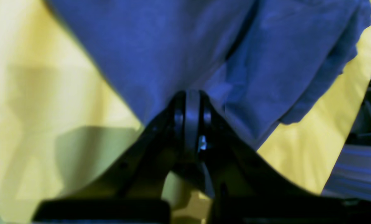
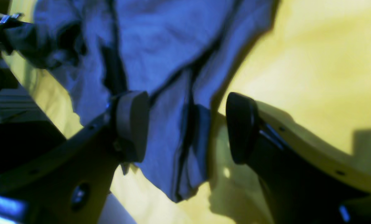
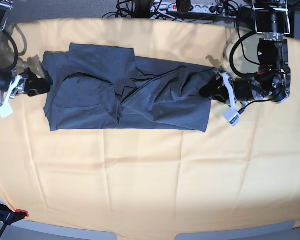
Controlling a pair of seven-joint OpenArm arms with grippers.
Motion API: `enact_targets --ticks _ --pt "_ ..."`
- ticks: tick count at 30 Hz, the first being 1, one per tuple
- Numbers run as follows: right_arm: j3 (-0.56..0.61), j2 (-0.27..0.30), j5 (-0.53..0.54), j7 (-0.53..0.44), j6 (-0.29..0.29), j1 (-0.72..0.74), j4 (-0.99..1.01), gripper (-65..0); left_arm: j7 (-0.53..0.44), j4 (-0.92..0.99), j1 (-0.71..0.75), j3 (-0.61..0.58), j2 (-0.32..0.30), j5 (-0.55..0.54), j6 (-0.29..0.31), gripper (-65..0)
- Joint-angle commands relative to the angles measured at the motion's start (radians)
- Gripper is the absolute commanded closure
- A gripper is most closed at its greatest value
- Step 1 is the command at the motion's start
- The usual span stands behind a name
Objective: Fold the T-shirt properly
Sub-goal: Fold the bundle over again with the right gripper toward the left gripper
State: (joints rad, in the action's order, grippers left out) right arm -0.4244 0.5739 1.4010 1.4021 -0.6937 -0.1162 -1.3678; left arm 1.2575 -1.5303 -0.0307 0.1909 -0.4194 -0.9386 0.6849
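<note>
**Desk:** Walk me across the base view, left to right. What am I looking at?

**Operator:** At the far left edge I have the right gripper (image 3: 37,86), level with the end of the T-shirt (image 3: 125,95). Its own wrist view shows the jaws standing wide apart, one pad (image 2: 132,124) against the cloth and the other out over the table cloth (image 3: 150,180), with a hanging fold of the shirt between them. Nothing is clamped there.

**Desk:** And the shirt itself?

**Operator:** It lies across the upper middle of the table, already folded into a long band. Its long axis runs left to right, straight from one gripper to the other. The left portion is layered and bulkier; the right portion is rumpled, with creases fanning toward the far end.

**Desk:** The other arm?

**Operator:** At the right, the left gripper (image 3: 210,91) sits on the middle of the shirt's right end. In its wrist view the fingertips (image 1: 191,109) are pressed together with blue fabric running right up to them, so I read it as pinched on the shirt's edge.

**Desk:** What does the next move turn on?

**Operator:** In my judgement, on that axis. Each arm is at its own end, so neither is nearer the middle. The shirt stretches away from the left gripper toward the right one, and any end-over-end fold has to travel along that line.
</note>
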Motion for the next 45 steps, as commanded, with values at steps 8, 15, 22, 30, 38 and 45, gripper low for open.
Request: enact_targets --ticks 8,15,22,30,38,45 --pt "-0.007 -0.088 -0.033 -0.014 -0.004 -0.022 -0.013 -40.7 0.035 -0.009 -0.014 0.009 -0.05 -0.021 -0.031 0.0" --pt "-0.007 -0.195 -0.014 -0.015 -0.004 -0.019 -0.013 -40.6 0.049 -0.009 -0.014 0.011 -0.049 -0.021 -0.031 0.0" --pt "-0.01 -0.187 -0.015 -0.03 -0.004 0.025 -0.013 -0.6 0.048 -0.009 -0.019 0.032 -0.049 -0.074 -0.031 0.0" --pt "-0.01 -0.081 -0.122 -0.03 -0.004 0.139 -0.013 0.0 0.06 -0.009 -0.057 0.29 -0.05 -0.287 -0.079 0.0" --pt "-0.01 0.093 -0.161 -0.02 -0.004 0.23 -0.019 0.0 0.078 -0.008 -0.024 0.52 -0.1 -0.296 -0.075 0.0" --pt "-0.01 0.047 0.083 -0.006 -0.004 0.229 -0.145 0.0 0.074 -0.008 0.043 0.521 -0.108 -0.322 -0.06 0.0"
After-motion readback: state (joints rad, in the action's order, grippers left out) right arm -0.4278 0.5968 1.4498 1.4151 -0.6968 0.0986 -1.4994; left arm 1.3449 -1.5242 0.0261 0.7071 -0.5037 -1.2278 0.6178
